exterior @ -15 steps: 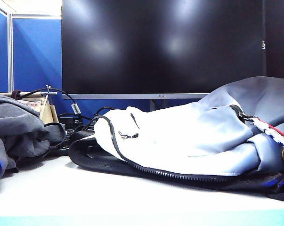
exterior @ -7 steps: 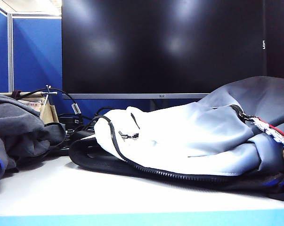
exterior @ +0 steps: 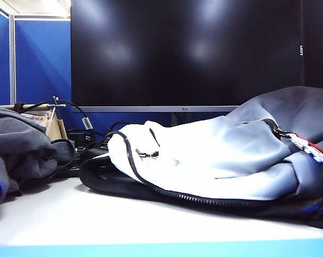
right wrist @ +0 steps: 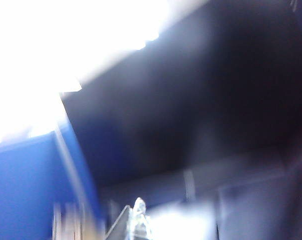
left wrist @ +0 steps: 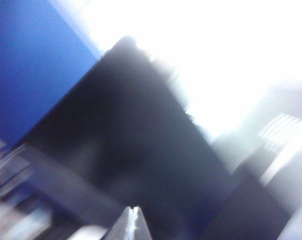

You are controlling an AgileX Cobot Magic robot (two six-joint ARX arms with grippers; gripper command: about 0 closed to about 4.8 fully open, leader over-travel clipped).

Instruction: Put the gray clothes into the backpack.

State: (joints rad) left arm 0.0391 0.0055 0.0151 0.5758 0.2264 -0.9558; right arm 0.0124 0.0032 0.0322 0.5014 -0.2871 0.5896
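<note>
The backpack (exterior: 220, 160) lies on its side across the middle and right of the white table in the exterior view, pale grey-white with a black zipper and a black padded back underneath. The gray clothes (exterior: 19, 150) sit rumpled at the left edge, a blue strip showing low down. Neither gripper shows in the exterior view. In the blurred left wrist view my left gripper (left wrist: 134, 209) points up toward the dark monitor with its tips pressed together, empty. The right gripper (right wrist: 139, 204) shows in the blurred right wrist view, also shut and empty.
A large black monitor (exterior: 182, 53) stands behind the table, with blue partition walls (exterior: 40, 59) at the back left. Black cables (exterior: 83, 134) and a small stand lie between the clothes and the backpack. The white table (exterior: 97, 214) runs bare along the front.
Nothing has moved on the table. No arm enters the exterior view.
</note>
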